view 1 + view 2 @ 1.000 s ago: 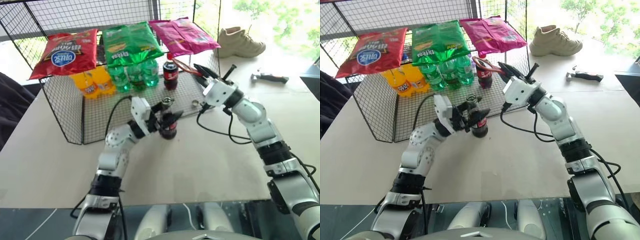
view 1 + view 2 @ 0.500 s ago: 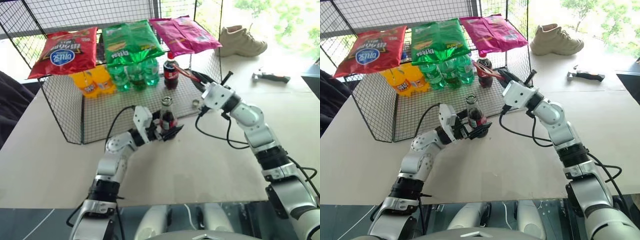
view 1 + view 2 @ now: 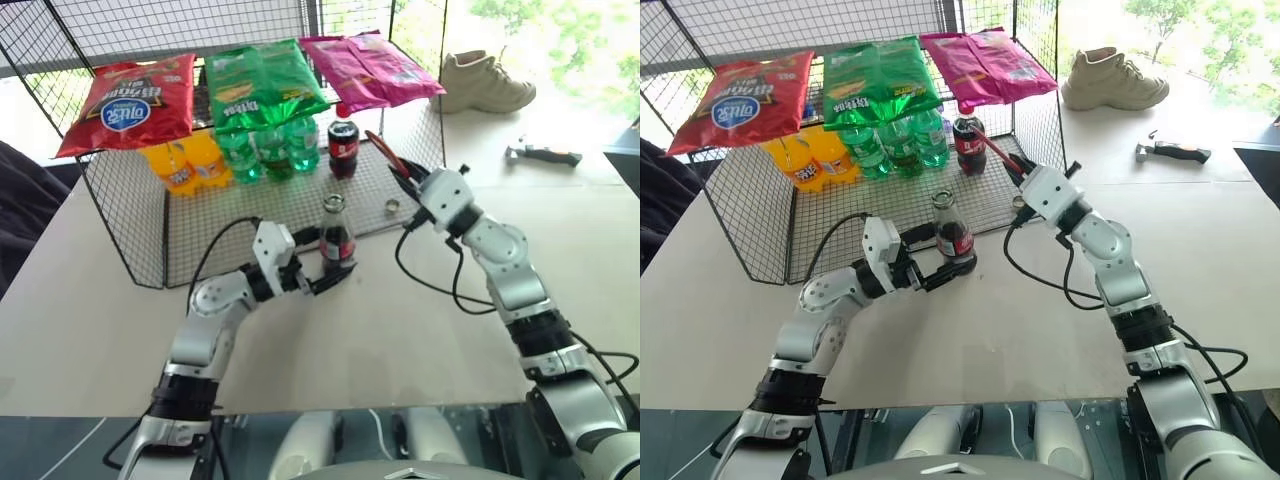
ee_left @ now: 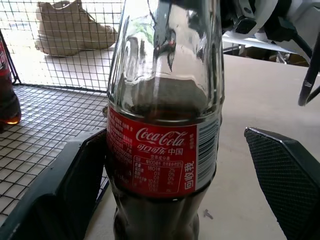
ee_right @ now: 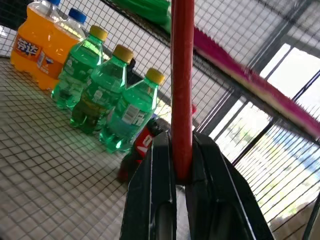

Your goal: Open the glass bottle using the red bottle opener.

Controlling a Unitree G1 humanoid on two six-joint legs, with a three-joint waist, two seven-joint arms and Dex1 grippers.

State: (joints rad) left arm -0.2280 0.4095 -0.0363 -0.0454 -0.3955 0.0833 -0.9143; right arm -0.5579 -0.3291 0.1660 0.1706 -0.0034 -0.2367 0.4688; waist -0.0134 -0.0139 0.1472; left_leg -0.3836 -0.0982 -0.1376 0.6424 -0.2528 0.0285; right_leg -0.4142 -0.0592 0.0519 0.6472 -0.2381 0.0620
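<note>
Since the earlier frame the left gripper (image 3: 318, 266) has let go and drawn back; its fingers are now spread either side of the glass bottle (image 3: 335, 234), which stands upright at the wire rack's (image 3: 150, 235) front edge w/ cap off. Right gripper (image 3: 1020, 178) is pinched on the red bottle opener (image 3: 992, 152), up and to the bottle's right. Right arm is the one to bring the opener down to the table beside the bottle.

glass bottle (image 3: 336, 232): clear, dark brown, red label | bottle opener (image 5: 182, 85): red | pincer fingers (image 5: 150, 200): black

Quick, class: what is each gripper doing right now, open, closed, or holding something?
Left gripper: open, its fingers either side of the glass bottle, not clamped on it.
Right gripper: closed on the red bottle opener.
</note>
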